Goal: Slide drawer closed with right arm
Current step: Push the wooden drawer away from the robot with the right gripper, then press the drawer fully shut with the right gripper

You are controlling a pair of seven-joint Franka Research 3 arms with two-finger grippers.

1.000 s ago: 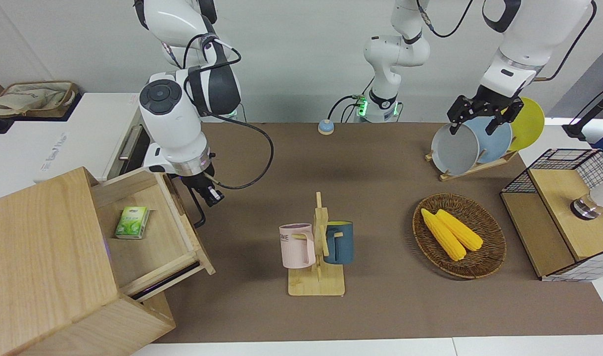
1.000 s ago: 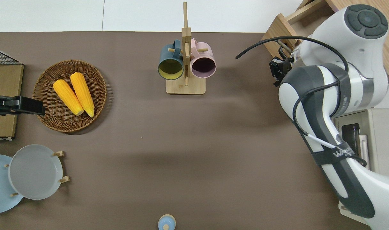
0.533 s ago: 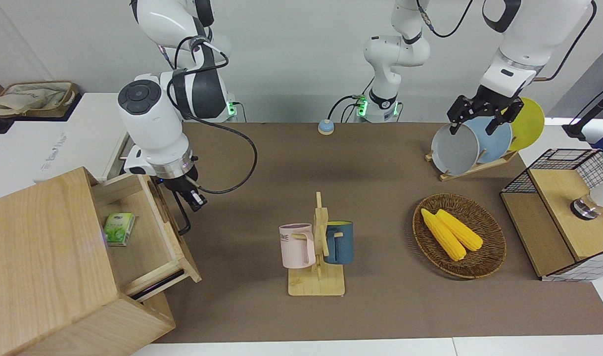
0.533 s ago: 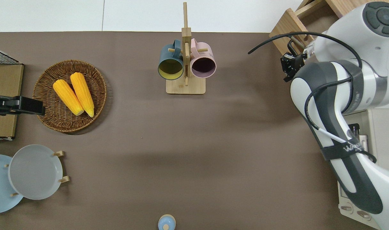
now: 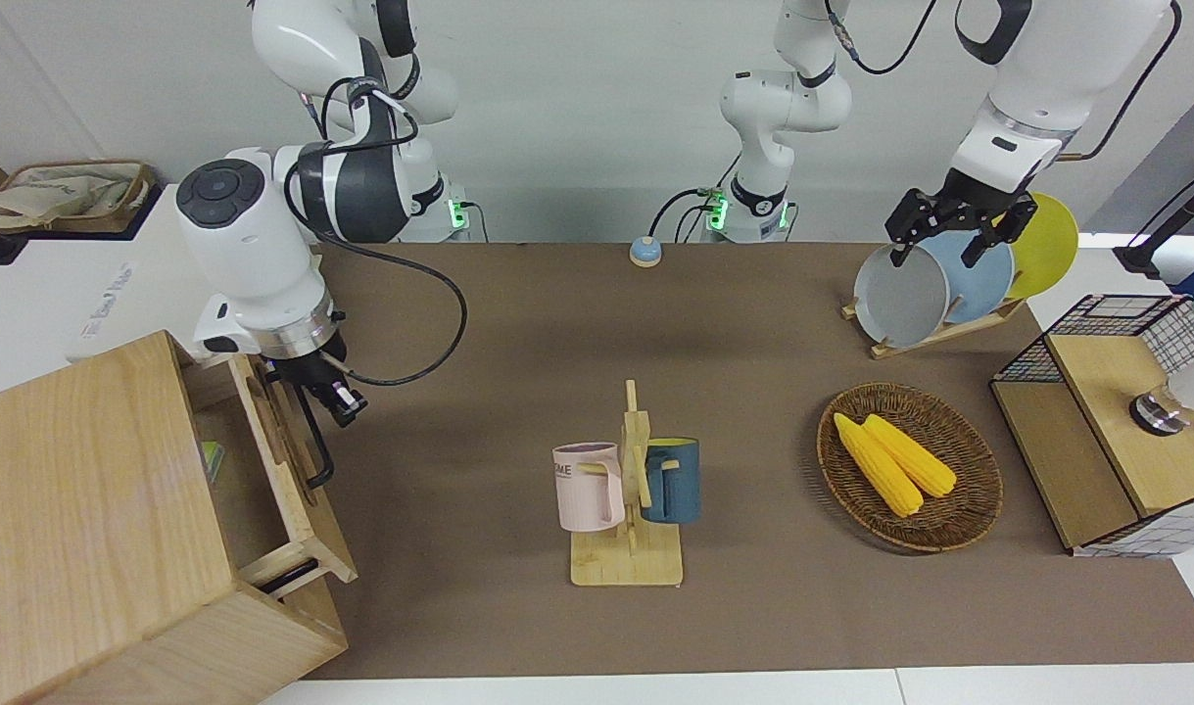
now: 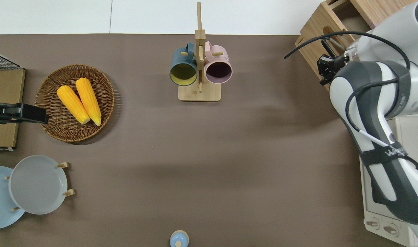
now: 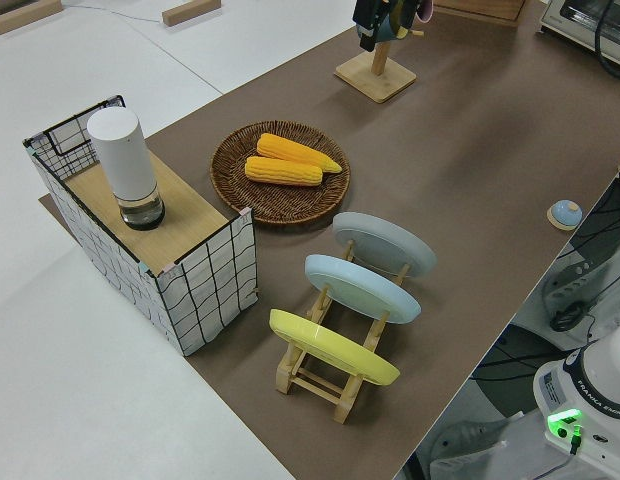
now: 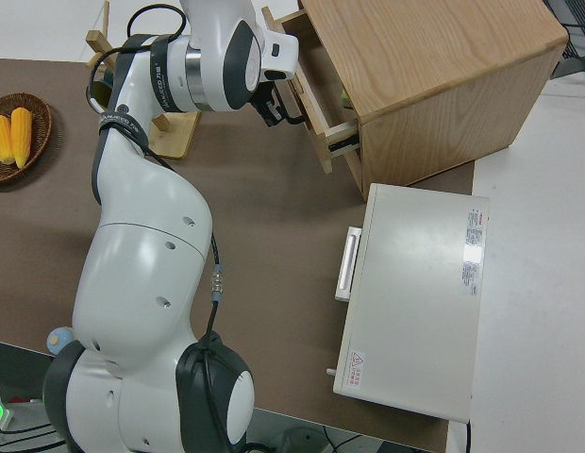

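Black fingers of the right gripper (image 5: 334, 399) sit at the black bar handle (image 5: 314, 446) on the front of the drawer (image 5: 283, 470), at the end of that bar nearer to the robots. The fingers are shut, but it cannot be told from any view whether they close around the bar or only press against it; in the overhead view the right gripper (image 6: 327, 68) is right at the drawer front, with no gap visible between them.

Outward from the gripper, the drawer lies on the side toward the right arm's end of the table, where the pale wood cabinet (image 5: 87, 529) stands. The drawer is partly out of the cabinet: a strip of its open inside shows between the front panel and the cabinet top, with a sliver of something green (image 5: 211, 456) lying in it. The front panel and its bar run lengthwise roughly from nearer the robots to farther from them, so the closing travel is across that long axis, straight away from the table's middle and into the cabinet. The gripper is already on the correct side of the front for such a push, and my judgement is that the remaining travel is short.

On the gripper's opposite side, well apart, stands the mug rack (image 5: 628, 490) with a pink and a blue mug. A white oven (image 8: 415, 302) sits beside the cabinet, nearer to the robots.

Parked, the left gripper (image 5: 954, 230) takes no part.
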